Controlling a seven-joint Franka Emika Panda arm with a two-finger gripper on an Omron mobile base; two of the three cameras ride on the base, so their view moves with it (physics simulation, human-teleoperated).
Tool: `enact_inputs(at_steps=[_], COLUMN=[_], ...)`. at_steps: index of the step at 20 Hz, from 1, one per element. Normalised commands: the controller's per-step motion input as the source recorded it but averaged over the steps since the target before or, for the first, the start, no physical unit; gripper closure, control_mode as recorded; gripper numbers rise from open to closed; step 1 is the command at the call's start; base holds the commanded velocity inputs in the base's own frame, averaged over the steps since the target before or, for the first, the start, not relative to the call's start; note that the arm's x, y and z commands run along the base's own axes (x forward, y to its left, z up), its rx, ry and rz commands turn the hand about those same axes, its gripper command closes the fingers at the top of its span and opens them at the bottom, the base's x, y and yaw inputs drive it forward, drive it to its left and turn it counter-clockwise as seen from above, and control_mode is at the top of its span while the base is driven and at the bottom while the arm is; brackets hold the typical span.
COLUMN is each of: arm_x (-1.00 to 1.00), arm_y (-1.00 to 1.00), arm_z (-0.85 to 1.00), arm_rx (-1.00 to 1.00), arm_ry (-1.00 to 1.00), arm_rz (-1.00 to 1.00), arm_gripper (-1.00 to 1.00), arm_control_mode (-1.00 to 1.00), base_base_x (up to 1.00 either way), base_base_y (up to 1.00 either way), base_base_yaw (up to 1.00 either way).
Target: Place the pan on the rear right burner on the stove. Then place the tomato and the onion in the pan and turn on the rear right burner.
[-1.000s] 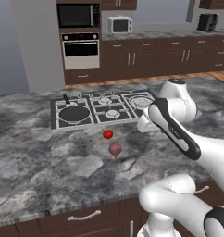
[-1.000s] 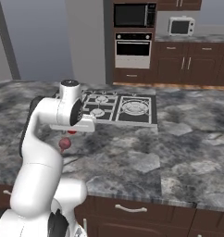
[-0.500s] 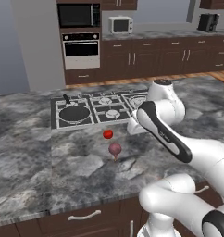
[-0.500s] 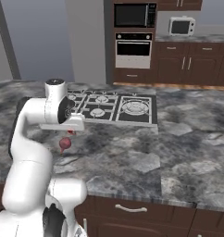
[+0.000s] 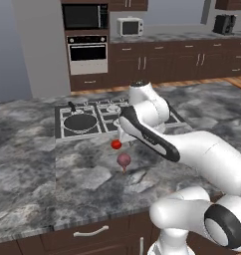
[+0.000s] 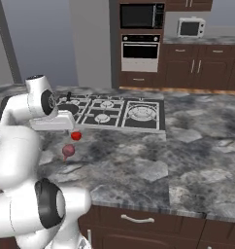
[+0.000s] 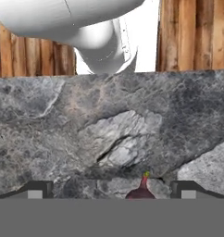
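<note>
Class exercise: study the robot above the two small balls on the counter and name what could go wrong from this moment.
1. The tomato and onion lie close together on the counter; closing on one could nudge the other, and both can roll.
2. The open gripper looks lined up with the onion's tip, a narrow, slippery hold.
3. The pan sits on a left burner of the stove, so food may go in before it is moved.

Gripper (image 7: pixel 111 189) fingertips (image 7: pixel 37 189) are standing wide apart low in the hand view. The onion (image 7: pixel 141 190) is sitting between them on the grey marbled counter (image 7: pixel 109 125), pointed tip up.
</note>
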Motion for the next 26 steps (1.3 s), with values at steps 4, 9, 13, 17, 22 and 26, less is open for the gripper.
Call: enact_inputs(at_steps=[4, 9, 13, 17, 22, 26], arm_x=[0.55, 0.16, 0.18, 0.25, 0.4, 0.37], arm_y=[0.0, -0.11, 0.02, 0.07, 0.31, 0.22], arm_z=[-0.07, -0.11, -0.56, -0.5, -0.09, 0.0], arm_rx=[0.33, 0.2, 0.0, 0.0, -0.03, -0.07], arm_ry=[0.07, 0.08, 0.03, 0.02, 0.1, 0.15], arm_rz=[-0.1, -0.02, 0.0, 0.0, 0.0, 0.0], arm_gripper=[-1.0, -1.0, -1.0, -1.0, -1.0, -1.0], arm_control_mode=[-1.0, -1.0, -1.0, -1.0, -1.0, -1.0], base_base_x=[0.0, 0.0, 0.0, 0.0, 0.0, 0.0], base_base_y=[0.0, 0.0, 0.0, 0.0, 0.0, 0.0], base_base_yaw=[0.0, 0.0, 0.0, 0.0, 0.0, 0.0])
